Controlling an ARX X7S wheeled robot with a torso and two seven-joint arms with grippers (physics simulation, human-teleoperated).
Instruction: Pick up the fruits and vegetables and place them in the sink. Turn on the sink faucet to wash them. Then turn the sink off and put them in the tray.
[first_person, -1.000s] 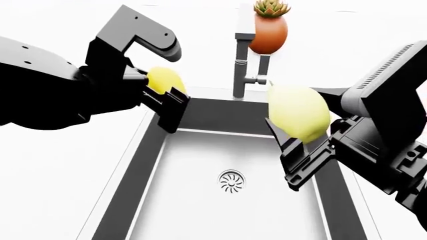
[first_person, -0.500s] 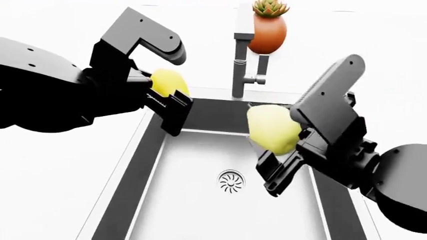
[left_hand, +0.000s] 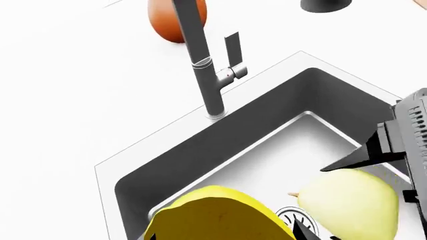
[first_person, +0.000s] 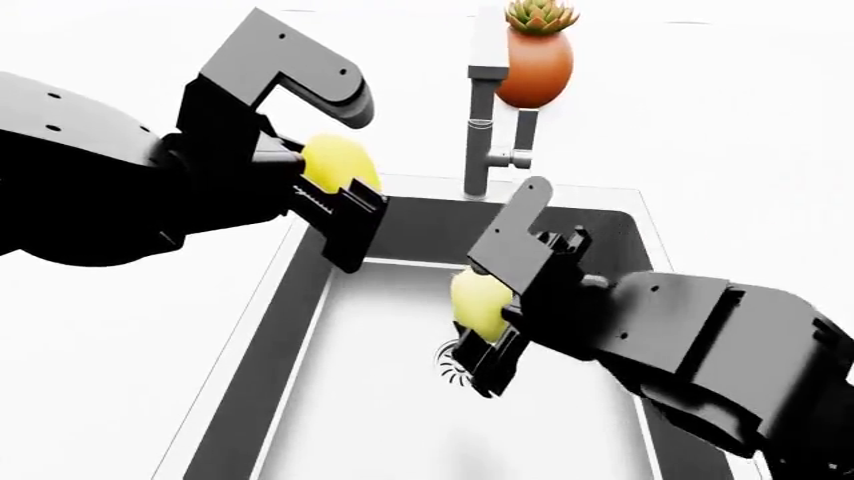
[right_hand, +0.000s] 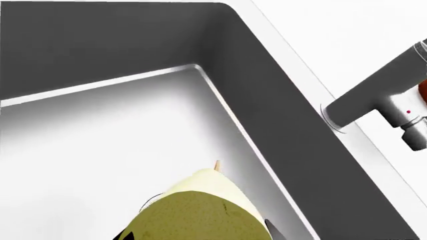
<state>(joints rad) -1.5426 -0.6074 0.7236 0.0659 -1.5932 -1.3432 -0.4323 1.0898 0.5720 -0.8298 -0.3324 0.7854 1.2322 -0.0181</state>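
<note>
My left gripper (first_person: 340, 190) is shut on the bright yellow lemon (first_person: 334, 160) and holds it above the sink's (first_person: 400, 230) back left corner; the lemon fills the near part of the left wrist view (left_hand: 217, 215). My right gripper (first_person: 481, 330) is shut on the pale yellow-green pointed fruit (first_person: 478, 300) and holds it low inside the basin, just above the round drain (first_person: 454, 365). That fruit shows in the right wrist view (right_hand: 200, 212) and the left wrist view (left_hand: 350, 202). The grey faucet (first_person: 483, 110) stands behind the sink. The tray is out of view.
An orange-brown pot with a succulent (first_person: 537, 55) stands on the white counter (first_person: 134, 330) behind the faucet. The faucet's side lever (first_person: 525, 135) points toward the pot side. Dark sink walls (right_hand: 133, 40) stand well clear of the right gripper.
My right arm has swung left and down, carrying the pale fruit from above the sink's right rim into the basin over the drain. The left gripper and lemon have barely moved.
</note>
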